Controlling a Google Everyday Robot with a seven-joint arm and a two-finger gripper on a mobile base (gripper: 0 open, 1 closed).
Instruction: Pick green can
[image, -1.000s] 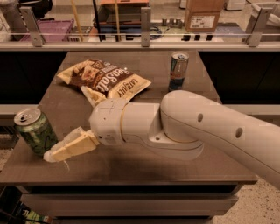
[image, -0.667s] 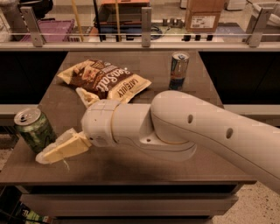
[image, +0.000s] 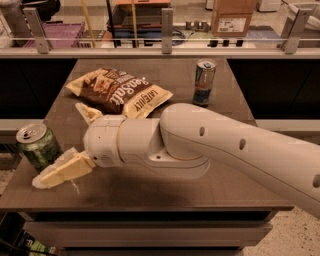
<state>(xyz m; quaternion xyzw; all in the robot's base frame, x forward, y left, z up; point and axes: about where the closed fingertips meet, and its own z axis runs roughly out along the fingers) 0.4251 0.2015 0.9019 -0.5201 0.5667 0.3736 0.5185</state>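
The green can (image: 38, 146) is short and stout with a silver top and pull tab. It stands upright at the left edge of the brown table (image: 235, 175), near the front corner. My gripper (image: 52, 172), pale yellow, sits low over the table just right of and in front of the can, right next to its lower side. My thick white arm (image: 210, 150) reaches in from the right across the table's front half. I cannot tell whether the gripper touches the can.
A brown snack bag (image: 120, 92) lies at the back left of the table. A taller slim blue-and-silver can (image: 203, 82) stands at the back right. A railing with metal posts (image: 167, 30) runs behind the table. The table's left edge is close to the green can.
The gripper has moved left and slightly forward, closing on the green can. The can, snack bag and slim can have not moved.
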